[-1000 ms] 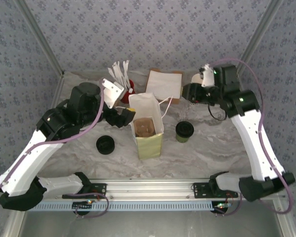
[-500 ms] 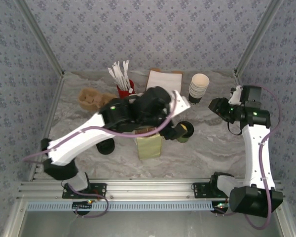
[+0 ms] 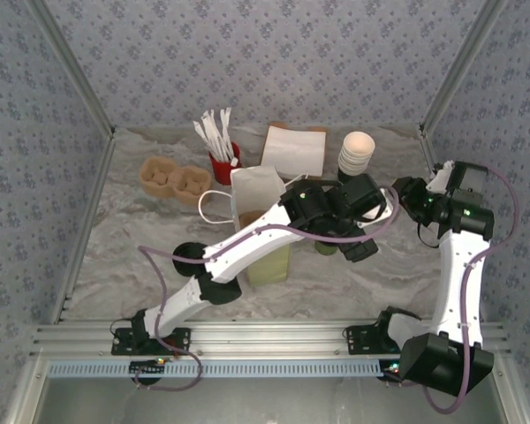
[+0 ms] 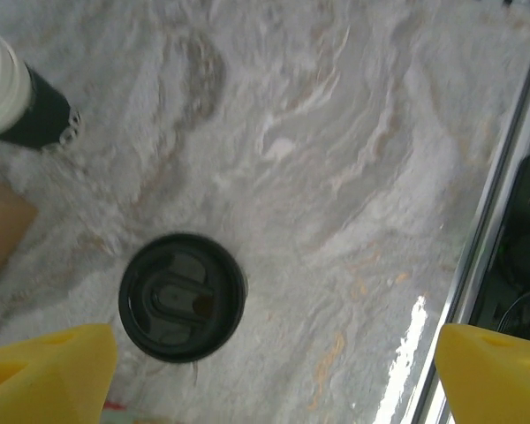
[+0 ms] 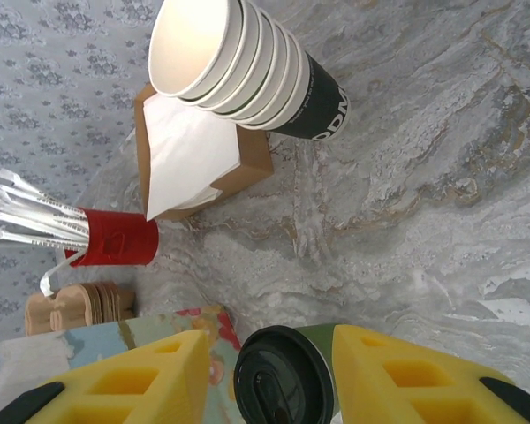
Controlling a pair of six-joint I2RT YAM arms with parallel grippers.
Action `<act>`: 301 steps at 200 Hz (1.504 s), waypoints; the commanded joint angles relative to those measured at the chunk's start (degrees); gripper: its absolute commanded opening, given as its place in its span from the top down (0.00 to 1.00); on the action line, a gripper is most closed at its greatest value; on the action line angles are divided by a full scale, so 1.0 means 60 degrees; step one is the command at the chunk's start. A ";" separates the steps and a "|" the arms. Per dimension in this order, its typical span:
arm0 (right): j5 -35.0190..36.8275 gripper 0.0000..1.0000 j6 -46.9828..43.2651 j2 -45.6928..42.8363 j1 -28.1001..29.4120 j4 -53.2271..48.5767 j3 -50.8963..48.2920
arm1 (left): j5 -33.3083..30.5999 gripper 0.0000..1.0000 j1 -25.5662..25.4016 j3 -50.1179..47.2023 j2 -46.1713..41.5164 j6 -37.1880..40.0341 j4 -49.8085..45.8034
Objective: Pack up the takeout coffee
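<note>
Takeout coffee upright, lid facing up, long axis vertical.

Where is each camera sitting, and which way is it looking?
Top external: high behind the arms, looking down on the grey marble table; both arms show, the left gripper stretched toward the right gripper.
Left wrist: on the left arm, looking straight down at the dark green paper cup with the black lid; yellow fingertips at the bottom corners.
Right wrist: on the right arm, looking toward the stack of unlidded paper cups; yellow fingers at the bottom.
Shared: both wrist views catch the lidded cup.
</note>
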 commanded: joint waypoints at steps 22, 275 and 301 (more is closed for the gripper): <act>-0.0324 0.56 0.0211 -0.0184 -0.0165 0.0214 -0.0120 | 0.0036 0.07 0.0326 0.0472 0.0253 -0.0279 -0.1122; 0.3852 0.39 0.0956 0.0506 1.0495 0.1461 0.1104 | -0.1473 0.07 0.3587 -0.7528 -0.8804 -0.0668 0.1348; 0.4289 0.43 0.0692 0.1111 1.0589 0.1324 0.1501 | -0.0599 0.06 0.4496 -1.0074 -1.0498 -0.1030 0.2902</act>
